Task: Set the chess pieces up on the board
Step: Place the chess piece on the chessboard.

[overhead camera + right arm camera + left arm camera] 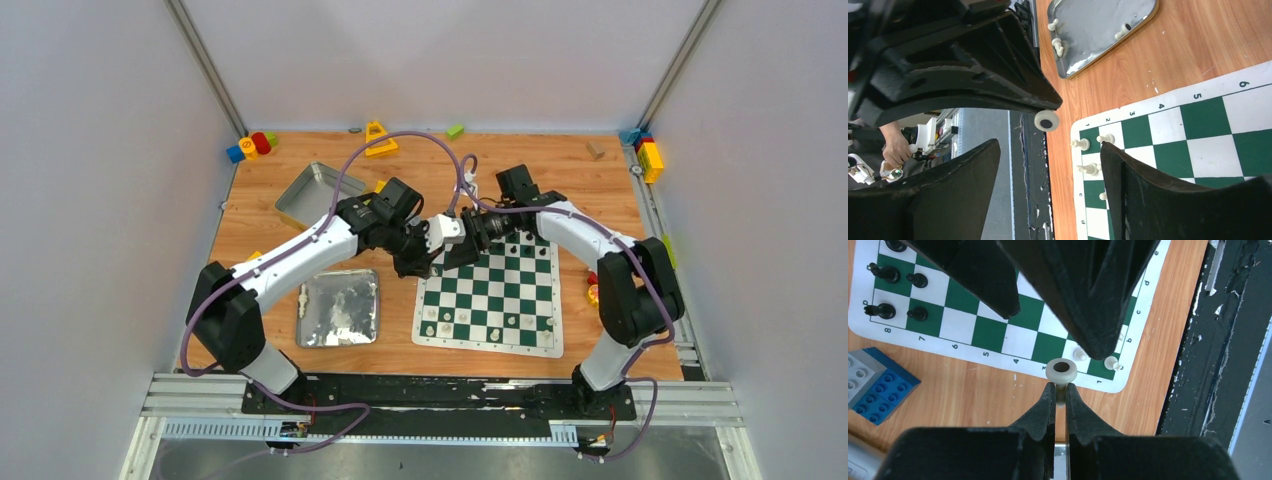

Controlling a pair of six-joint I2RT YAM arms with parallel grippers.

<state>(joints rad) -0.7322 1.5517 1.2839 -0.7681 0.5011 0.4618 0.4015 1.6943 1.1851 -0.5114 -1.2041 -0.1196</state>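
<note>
The two arms meet in the air above the far left corner of the board (pixel 500 300), which lies flat on the wooden table (pixel 600 180) in front of the right arm. The left gripper (pixel 1060 387) has its two fingers pressed almost together on one white chess piece (pixel 1061 371). They pinch it by the thin stem, so the round base with its dark hollow stands out just past the fingertips. The right gripper (pixel 1050 145) faces it from the other side. Its jaws stand wide apart and hold nothing, and the piece hangs just in front of the gap between them without touching either finger. On the board some black pieces (pixel 883 310) stand upright on the rows marked 7 and 8. A few white pieces (pixel 1079 354) stand on the first two rows near the corner. To the left of the board, well apart from it, lies a silver tray (pixel 1098 30), and three more white chessmen (pixel 1057 46) lie on their sides in it. A blue block (pixel 878 390) rests on the wood just beside the board's left border.
</note>
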